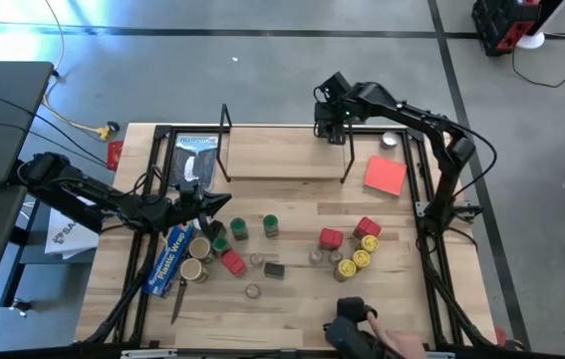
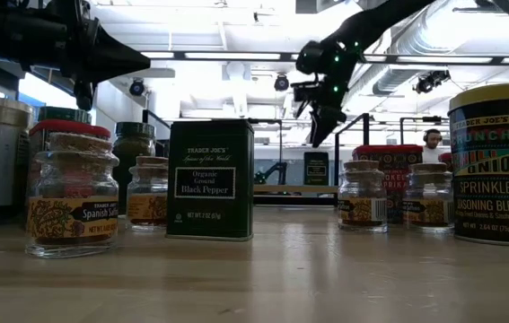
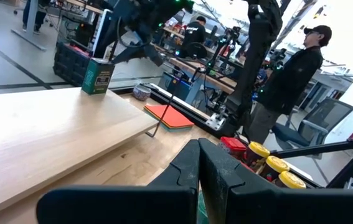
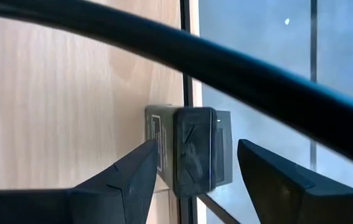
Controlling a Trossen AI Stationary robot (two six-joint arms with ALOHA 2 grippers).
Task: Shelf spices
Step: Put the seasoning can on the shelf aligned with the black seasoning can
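My right gripper (image 4: 188,165), jaws spread around the dark tin (image 4: 192,149) on the shelf (image 1: 282,160) at upper centre, could knock it off the edge while retreating; left gripper (image 3: 198,180) pressed together.

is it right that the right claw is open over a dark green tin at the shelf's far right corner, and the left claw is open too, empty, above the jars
Not quite. The left claw is shut, empty, as the left wrist view shows. The rest holds: the right claw stands open around the dark green tin at the shelf's far right corner.
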